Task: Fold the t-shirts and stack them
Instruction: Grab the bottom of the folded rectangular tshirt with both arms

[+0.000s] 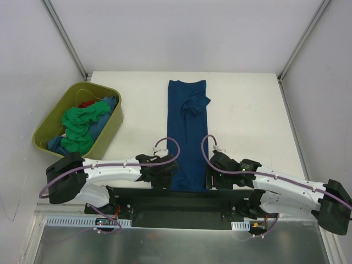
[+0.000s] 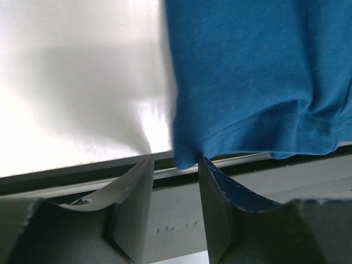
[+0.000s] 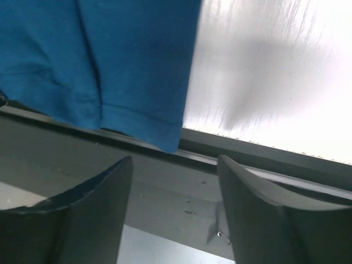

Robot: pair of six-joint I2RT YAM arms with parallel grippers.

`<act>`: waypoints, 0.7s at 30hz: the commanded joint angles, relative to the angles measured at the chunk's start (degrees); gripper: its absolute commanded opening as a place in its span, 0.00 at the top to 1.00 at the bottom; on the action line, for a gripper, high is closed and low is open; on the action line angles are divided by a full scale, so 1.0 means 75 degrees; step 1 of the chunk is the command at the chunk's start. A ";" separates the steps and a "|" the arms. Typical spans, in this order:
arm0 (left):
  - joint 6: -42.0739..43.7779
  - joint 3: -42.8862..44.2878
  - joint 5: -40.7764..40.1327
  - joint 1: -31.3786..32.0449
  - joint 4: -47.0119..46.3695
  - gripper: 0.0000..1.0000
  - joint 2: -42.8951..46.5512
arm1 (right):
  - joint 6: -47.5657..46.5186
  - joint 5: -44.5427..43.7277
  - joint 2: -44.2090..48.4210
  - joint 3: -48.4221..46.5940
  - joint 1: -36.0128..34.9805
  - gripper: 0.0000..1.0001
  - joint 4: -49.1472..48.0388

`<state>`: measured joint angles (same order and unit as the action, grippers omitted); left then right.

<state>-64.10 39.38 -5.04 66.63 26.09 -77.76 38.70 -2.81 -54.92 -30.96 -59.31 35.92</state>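
A blue t-shirt [image 1: 187,132] lies folded into a long narrow strip down the middle of the table, its hem hanging over the near edge. My left gripper [image 1: 164,177] is open at the hem's left corner; the left wrist view shows that corner [image 2: 187,157] just beyond its fingertips [image 2: 175,165]. My right gripper [image 1: 212,179] is open at the hem's right corner [image 3: 168,140], with the cloth clear of its fingers. Green, blue and red shirts [image 1: 82,124] lie bunched in the olive tub.
The olive-green tub [image 1: 113,129] stands at the table's left side. The table's near edge [image 2: 82,168] and a dark metal rail run just under both grippers. White enclosure walls surround the table.
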 commanded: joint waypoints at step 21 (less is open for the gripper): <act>-0.1321 -0.1968 0.1000 0.0256 -0.1076 1.00 0.1741 | 0.2399 -0.0737 -0.0694 0.0648 -0.2263 1.00 -0.1416</act>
<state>-71.92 26.76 0.23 67.24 16.75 -70.08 50.83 -5.72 -62.63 -25.04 -72.42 21.41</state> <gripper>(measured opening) 0.014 0.025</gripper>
